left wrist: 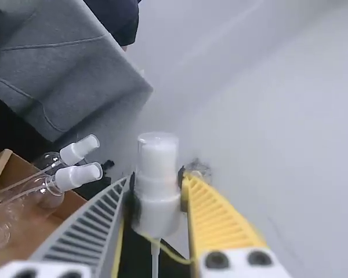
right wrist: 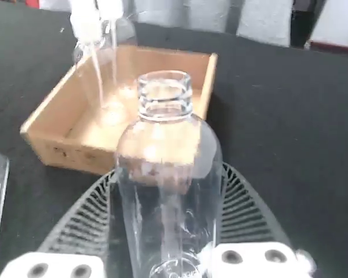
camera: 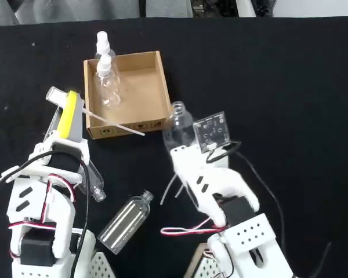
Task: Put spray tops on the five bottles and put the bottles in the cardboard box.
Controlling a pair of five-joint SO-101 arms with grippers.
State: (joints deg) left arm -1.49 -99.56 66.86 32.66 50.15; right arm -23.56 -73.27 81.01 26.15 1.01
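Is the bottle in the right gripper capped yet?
No: the bottle has a bare threaded mouth; the left gripper holds a spray top.

**Clear plastic, brown card, black cloth**

The bottle point(right wrist: 162, 133) in the right gripper point(right wrist: 169, 174) is clear, glossy plastic with a moulded threaded neck; the fingers point(right wrist: 252, 211) beside it are matt, ribbed plastic. The spray top point(left wrist: 156, 156) in the left gripper point(left wrist: 155, 180) is smooth white plastic with a slight sheen. The cardboard box point(camera: 127, 128) is plain brown card, matt. The table point(camera: 278, 87) wears a black matt covering, cloth by the look.
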